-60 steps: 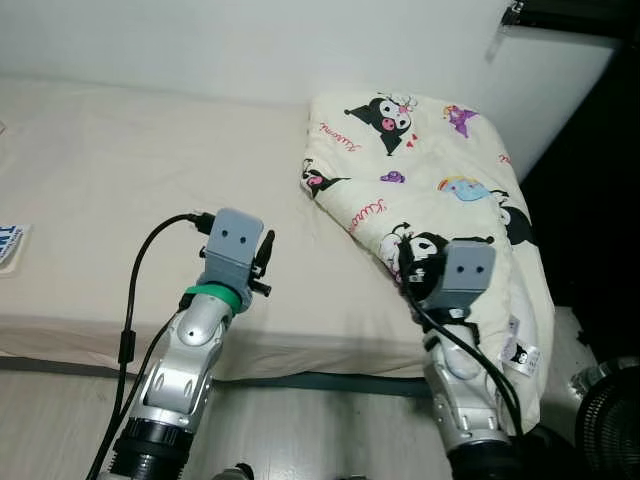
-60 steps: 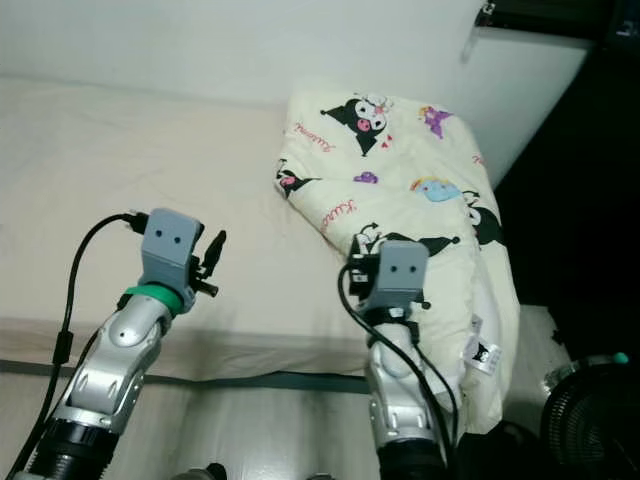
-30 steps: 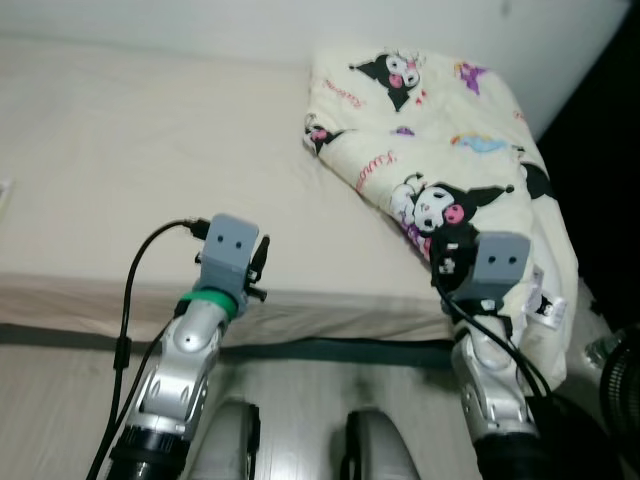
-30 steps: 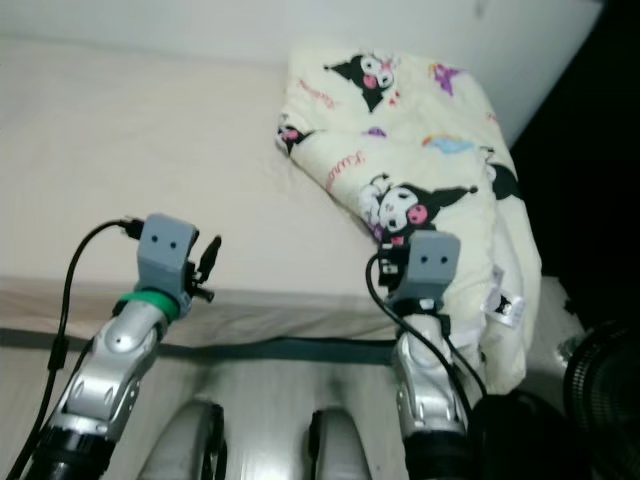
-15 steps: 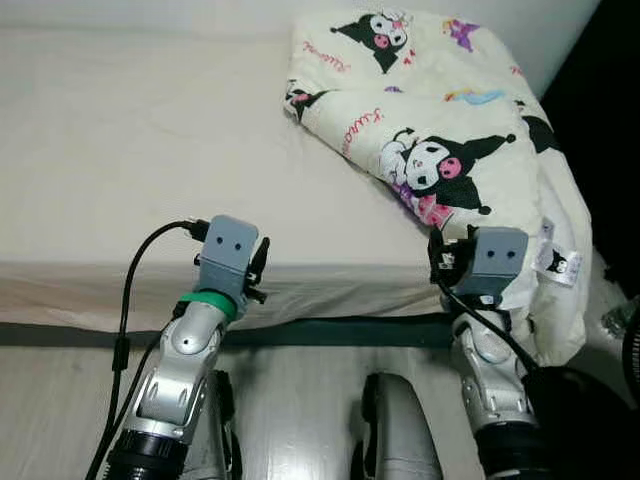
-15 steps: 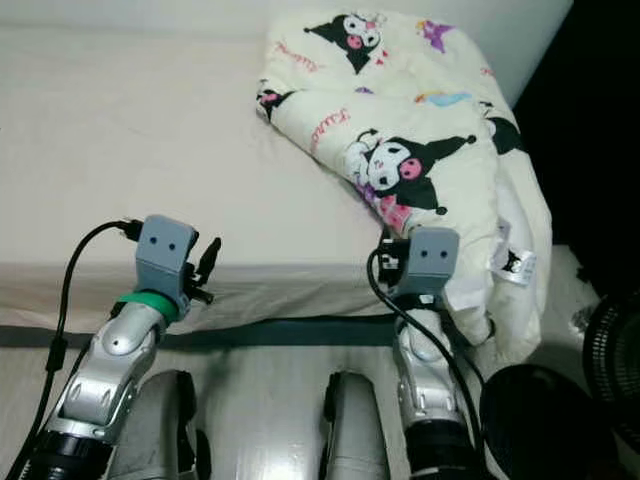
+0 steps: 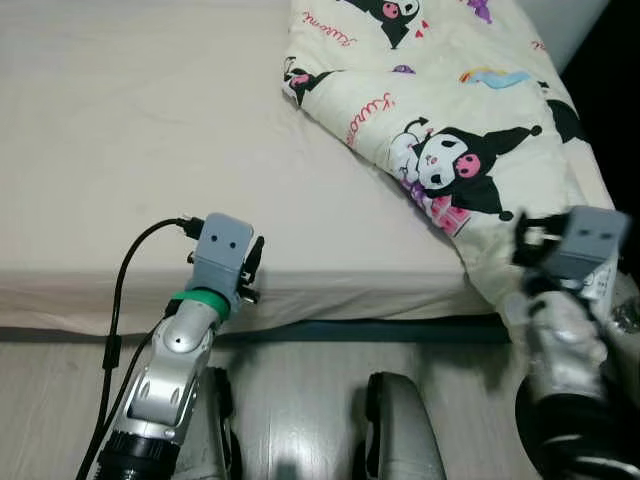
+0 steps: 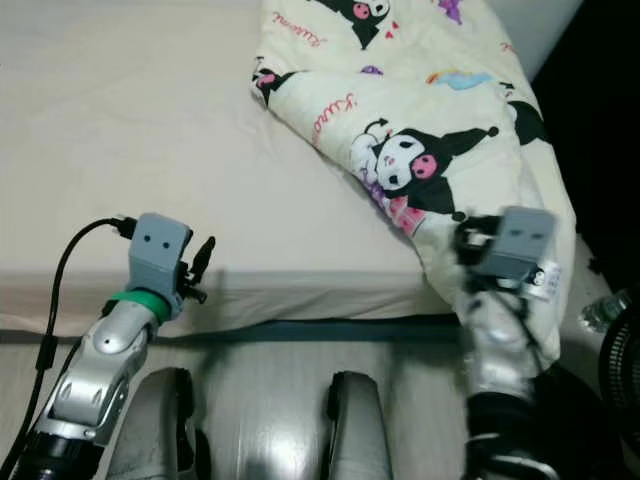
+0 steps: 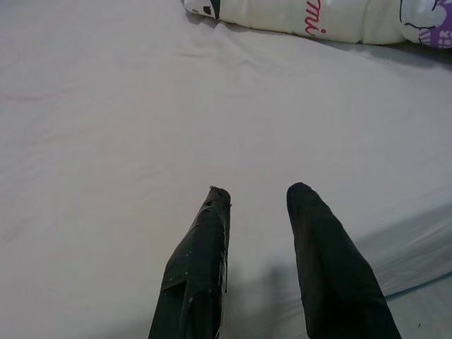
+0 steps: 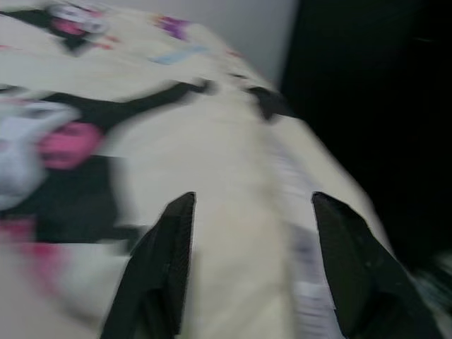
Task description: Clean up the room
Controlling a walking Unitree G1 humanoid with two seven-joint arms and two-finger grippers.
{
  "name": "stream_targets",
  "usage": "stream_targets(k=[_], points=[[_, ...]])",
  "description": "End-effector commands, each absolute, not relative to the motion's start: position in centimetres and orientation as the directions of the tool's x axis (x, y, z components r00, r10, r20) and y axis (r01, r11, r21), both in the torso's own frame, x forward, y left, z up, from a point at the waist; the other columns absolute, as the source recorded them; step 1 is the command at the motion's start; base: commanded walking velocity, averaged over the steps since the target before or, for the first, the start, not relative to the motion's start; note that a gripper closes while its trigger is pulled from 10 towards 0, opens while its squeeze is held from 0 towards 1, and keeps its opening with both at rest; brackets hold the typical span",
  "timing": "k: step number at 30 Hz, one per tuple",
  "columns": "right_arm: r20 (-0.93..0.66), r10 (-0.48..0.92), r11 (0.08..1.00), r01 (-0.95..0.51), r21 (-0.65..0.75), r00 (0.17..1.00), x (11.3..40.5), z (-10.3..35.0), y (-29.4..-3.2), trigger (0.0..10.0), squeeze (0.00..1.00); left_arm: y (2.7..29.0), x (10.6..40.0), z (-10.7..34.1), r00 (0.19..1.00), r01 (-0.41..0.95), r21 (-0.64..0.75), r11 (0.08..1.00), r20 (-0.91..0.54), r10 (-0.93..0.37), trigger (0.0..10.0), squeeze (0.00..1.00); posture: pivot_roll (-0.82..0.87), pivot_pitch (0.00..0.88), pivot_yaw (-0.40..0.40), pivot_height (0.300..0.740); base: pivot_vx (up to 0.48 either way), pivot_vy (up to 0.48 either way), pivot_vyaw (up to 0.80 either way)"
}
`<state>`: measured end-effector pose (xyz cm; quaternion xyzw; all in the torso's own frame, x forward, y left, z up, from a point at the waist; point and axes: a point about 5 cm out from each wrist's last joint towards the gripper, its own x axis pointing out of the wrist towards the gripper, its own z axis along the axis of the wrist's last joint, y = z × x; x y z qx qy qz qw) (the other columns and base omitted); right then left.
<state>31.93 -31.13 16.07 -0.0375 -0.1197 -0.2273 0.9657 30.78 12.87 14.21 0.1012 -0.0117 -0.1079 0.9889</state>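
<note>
As I judge it, the tidying has barely begun. The cartoon-print blanket (image 7: 450, 110) lies crumpled in the upper right of my head view, bunched on the bed (image 7: 130, 130) and spilling over the bed's front edge, near its right end, toward the floor (image 7: 300, 410). It is neither folded nor spread flat, so that job is all still ahead.

My right tool (image 10: 247, 226) sits at the right edge of the head view, level with the hanging fold. In its wrist view, which is blurred, its two fingers are spread wide with the blanket's printed cloth just beyond them; they grip nothing. My left tool (image 9: 258, 194) is in the lower left of the head view, at the mattress edge, its fingers parted over the bare sheet and holding nothing, well apart from the blanket.

Little else is around: the rest of the bed is plain sheet, and my own feet (image 7: 400, 430) show at the bottom centre on the pale floor. A dark gap runs along the far right, where a round dark object is partly cut off; I cannot tell what it is. The draped fold hanging beside my right arm could snag it.
</note>
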Motion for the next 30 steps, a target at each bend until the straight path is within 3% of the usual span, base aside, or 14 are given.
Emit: stream_targets(k=[1,6,8,11,12,13,14,22,30], points=[[0.224,-0.506,0.855,0.518,0.008,0.833,31.2,15.4,-32.7,10.0,1.0,13.1,30.5,13.8,0.976,0.216,0.207,0.954,-0.024,-0.215,10.0,0.0,0.05,0.153,0.059,0.575,0.0,0.0,0.0],[0.221,-0.56,0.822,0.569,0.027,0.799,30.6,15.6,-34.4,10.0,1.0,13.3,30.6,14.0,0.976,0.216,0.212,0.953,-0.025,-0.215,10.0,0.0,0.06,0.157,0.073,0.575,0.0,0.0,0.0],[0.158,-0.541,0.84,0.525,0.134,0.826,31.2,15.4,-35.3,10.0,1.0,13.8,30.6,14.4,0.974,0.224,0.233,0.946,-0.03,-0.223,10.0,0.0,0.08,0.186,0.109,0.575,0.0,0.0,0.0],[0.138,-0.516,0.853,0.491,0.177,0.846,31.6,15.3,-35.1,10.0,1.0,14.0,30.5,14.5,0.974,0.226,0.24,0.944,-0.033,-0.224,10.0,0.0,0.08,0.188,0.111,0.575,0.0,0.0,0.0],[0.116,-0.494,0.86,0.465,0.21,0.862,32.0,15.1,-34.8,10.0,0.1,14.3,30.4,14.4,0.974,0.225,0.248,0.942,-0.039,-0.222,10.0,0.0,0.09,0.196,0.117,0.575,0.0,0.0,0.0],[0.104,-0.483,0.862,0.452,0.227,0.869,32.3,15.1,-34.7,10.0,0.1,14.5,30.3,14.4,0.975,0.223,0.252,0.942,-0.044,-0.22,10.0,0.0,0.09,0.196,0.117,0.575,0.0,0.0,0.0],[0.09,-0.465,0.868,0.433,0.243,0.881,32.7,15.0,-34.4,10.0,0.0,14.8,30.2,14.4,0.976,0.219,0.257,0.941,-0.048,-0.214,10.0,0.0,0.12,0.214,0.126,0.575,0.0,0.0,0.0],[0.064,-0.376,0.89,0.341,0.304,0.924,33.9,15.1,-33.3,10.0,0.0,15.7,29.3,14.5,0.978,0.207,0.274,0.939,-0.064,-0.197,10.0,0.0,0.16,0.245,0.143,0.575,0.0,0.0,0.0],[-0.021,-0.365,0.842,0.34,0.419,0.931,33.8,13.6,-33.1,10.0,0.0,16.1,28.6,14.7,0.979,0.203,0.287,0.936,-0.078,-0.189,10.0,0.0,0.21,0.266,0.153,0.575,0.0,0.0,0.0]])
